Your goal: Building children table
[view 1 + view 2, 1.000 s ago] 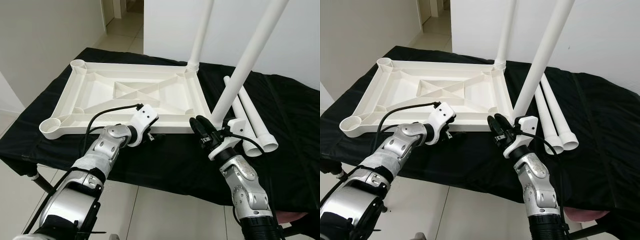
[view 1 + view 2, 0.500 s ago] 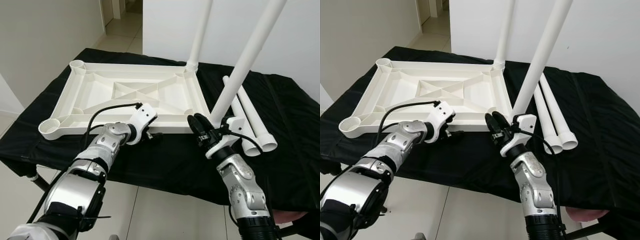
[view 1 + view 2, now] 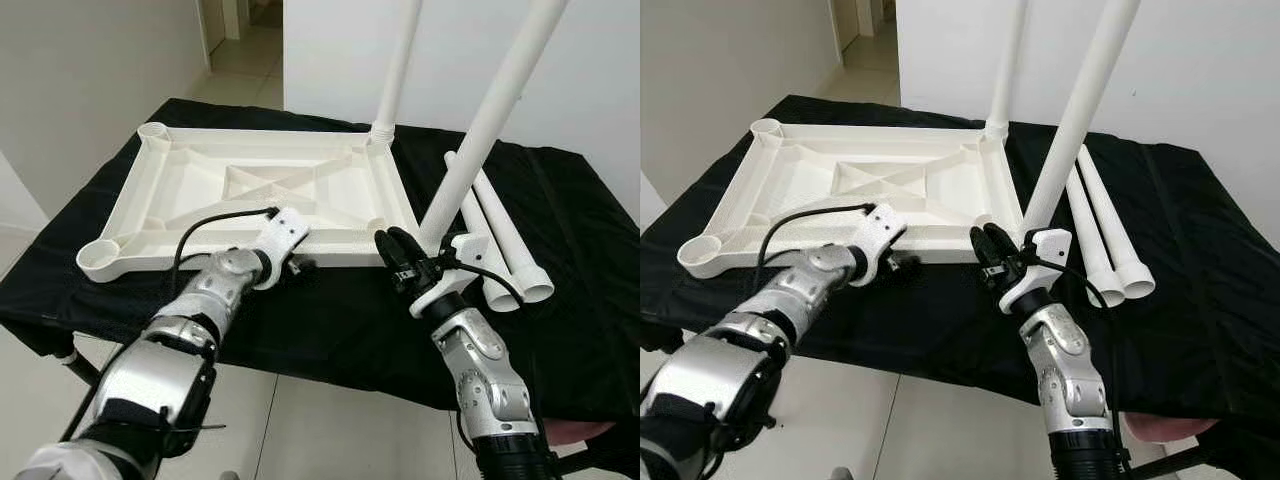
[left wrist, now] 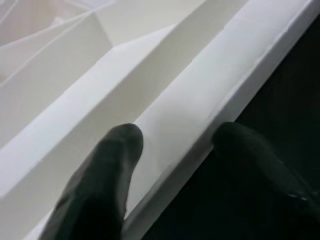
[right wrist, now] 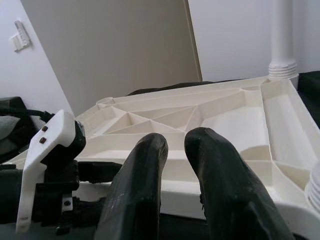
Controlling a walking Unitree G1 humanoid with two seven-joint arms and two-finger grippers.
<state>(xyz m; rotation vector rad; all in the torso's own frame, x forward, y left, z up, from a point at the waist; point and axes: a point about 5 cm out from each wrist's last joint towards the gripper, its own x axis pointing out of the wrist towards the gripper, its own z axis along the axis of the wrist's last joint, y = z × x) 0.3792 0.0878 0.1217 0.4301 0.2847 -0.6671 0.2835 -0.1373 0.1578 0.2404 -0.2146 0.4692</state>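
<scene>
Straddling tabletop (image 4: 190, 115) rim, left end effector (image 4: 175, 150)

1 tabletop (image 3: 250, 190), 4 legs: 2 upright (image 3: 400, 70) (image 3: 490, 120), 2 lying loose (image 3: 505, 245).

Two silver jointed arms with rounded metal segments, left gripper (image 3: 298, 266) and right gripper (image 3: 397, 255) each with long glossy black fingers, white plastic camera bracket on each wrist, small dark screws on the left one, black cables looping to both brackets
</scene>
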